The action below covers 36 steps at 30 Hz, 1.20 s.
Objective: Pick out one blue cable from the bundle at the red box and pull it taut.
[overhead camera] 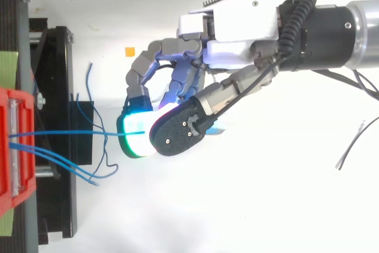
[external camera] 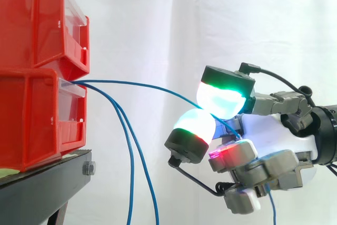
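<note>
At the far left the red box (external camera: 31, 119) sits on the black stand (external camera: 42, 183) with a second red bin (external camera: 37, 19) stacked on it, and the bundle comes out of the gap at the box's top front edge. From there two other blue cables (external camera: 131, 172) droop steeply toward the floor, well clear of the hand. One blue cable (external camera: 131, 82) leaves the same spot and runs almost level to the right. Its long axis lies straight along the line from box to hand, as the top view (overhead camera: 77, 133) confirms. Near its right end it bends downward and passes between two glowing pads (external camera: 224, 98), one above and one below. The hand (external camera: 274, 135) pinches it there, with its remaining fingers curled loosely beneath the palm. A long tail of the cable hangs out behind the pinch. The box lies directly left of the hand, and the side view shows a gentle bow in the span, so I judge a little slack remains. The coming pull should therefore go straight right, away from the box and along the cable's own line.
</note>
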Tool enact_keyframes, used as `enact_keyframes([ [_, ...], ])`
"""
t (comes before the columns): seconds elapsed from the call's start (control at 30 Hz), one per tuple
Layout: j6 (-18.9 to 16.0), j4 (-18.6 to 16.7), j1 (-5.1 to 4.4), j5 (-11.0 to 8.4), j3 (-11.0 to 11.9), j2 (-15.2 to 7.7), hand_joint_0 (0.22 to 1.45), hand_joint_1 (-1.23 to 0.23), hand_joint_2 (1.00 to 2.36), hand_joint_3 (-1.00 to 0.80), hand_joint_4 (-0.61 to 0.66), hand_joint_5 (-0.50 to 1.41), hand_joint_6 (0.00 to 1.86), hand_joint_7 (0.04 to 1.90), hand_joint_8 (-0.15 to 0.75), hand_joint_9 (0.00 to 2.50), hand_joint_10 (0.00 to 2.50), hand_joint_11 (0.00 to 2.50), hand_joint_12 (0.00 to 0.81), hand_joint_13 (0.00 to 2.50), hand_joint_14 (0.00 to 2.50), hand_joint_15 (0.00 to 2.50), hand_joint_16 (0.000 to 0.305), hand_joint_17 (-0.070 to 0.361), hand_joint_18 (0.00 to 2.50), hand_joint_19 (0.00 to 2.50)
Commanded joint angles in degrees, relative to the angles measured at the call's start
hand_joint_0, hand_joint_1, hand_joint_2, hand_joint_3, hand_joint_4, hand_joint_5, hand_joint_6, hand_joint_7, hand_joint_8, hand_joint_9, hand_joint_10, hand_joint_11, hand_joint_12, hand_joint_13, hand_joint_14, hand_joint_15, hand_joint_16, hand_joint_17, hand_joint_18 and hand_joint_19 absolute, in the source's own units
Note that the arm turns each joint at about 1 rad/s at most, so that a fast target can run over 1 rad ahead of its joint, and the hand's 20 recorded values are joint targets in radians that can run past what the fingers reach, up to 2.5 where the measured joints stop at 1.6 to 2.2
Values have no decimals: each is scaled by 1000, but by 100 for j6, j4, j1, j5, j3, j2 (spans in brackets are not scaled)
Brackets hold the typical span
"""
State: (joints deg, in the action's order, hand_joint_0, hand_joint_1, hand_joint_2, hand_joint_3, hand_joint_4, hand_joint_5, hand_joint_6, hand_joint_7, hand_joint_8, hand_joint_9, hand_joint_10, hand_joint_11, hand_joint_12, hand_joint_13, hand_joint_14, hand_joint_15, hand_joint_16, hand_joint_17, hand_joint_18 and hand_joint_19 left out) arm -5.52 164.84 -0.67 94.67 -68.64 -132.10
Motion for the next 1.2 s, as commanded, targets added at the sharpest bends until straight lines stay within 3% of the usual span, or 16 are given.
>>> enact_keyframes([
  [0.0, 7, -4, -12, -54, 0, 0, 614, -698, 1023, -165, -42, -118, 948, 857, 247, 1160, 14, 1380, 269, 1287, 678, 1399, 43, 96, 955, 975],
  [0.13, 7, 13, -29, -125, 0, 0, 617, -699, 1023, -165, -35, -119, 947, 859, 225, 1294, 37, 1611, 273, 1256, 942, 1329, 43, 96, 979, 1000],
  [0.2, 7, -4, -38, -151, 0, 0, 618, -700, 1023, -167, -36, -118, 947, 852, 213, 1259, 547, 1485, 276, 1227, 1137, 1290, 42, 95, 986, 1010],
  [0.3, 16, -4, -38, -186, 0, 0, 620, -701, 1022, -171, -38, -118, 947, 854, 213, 1238, 768, 1433, 271, 1216, 1308, 1211, 42, 94, 991, 1052],
  [0.57, 192, 4, -38, -283, 0, 0, 621, -701, 1024, -170, -26, -119, 946, 857, 218, 1235, 725, 1424, 278, 1168, 1700, 1105, 41, 92, 1165, 1329],
  [0.7, 491, 13, -21, -459, 0, 9, 622, -701, 1023, -167, -28, -118, 947, 847, 218, 1236, 721, 1429, 283, 1163, 1734, 1090, 40, 90, 1168, 1366],
  [0.83, 702, 57, 15, -476, 0, 70, 622, -702, 1023, -167, -29, -118, 946, 849, 217, 1238, 725, 1427, 281, 1160, 1745, 1092, 40, 90, 1169, 1362],
  [1.03, 877, 514, 23, -678, 0, 307, 621, -702, 1023, -161, -30, -117, 946, 856, 219, 1240, 727, 1428, 276, 1154, 1770, 1085, 40, 90, 1172, 1355],
  [1.17, 851, 1094, 23, -731, 0, 448, 621, -702, 1024, -161, -33, -117, 945, 862, 219, 1244, 738, 1432, 277, 1151, 1782, 1086, 40, 89, 1172, 1366],
])
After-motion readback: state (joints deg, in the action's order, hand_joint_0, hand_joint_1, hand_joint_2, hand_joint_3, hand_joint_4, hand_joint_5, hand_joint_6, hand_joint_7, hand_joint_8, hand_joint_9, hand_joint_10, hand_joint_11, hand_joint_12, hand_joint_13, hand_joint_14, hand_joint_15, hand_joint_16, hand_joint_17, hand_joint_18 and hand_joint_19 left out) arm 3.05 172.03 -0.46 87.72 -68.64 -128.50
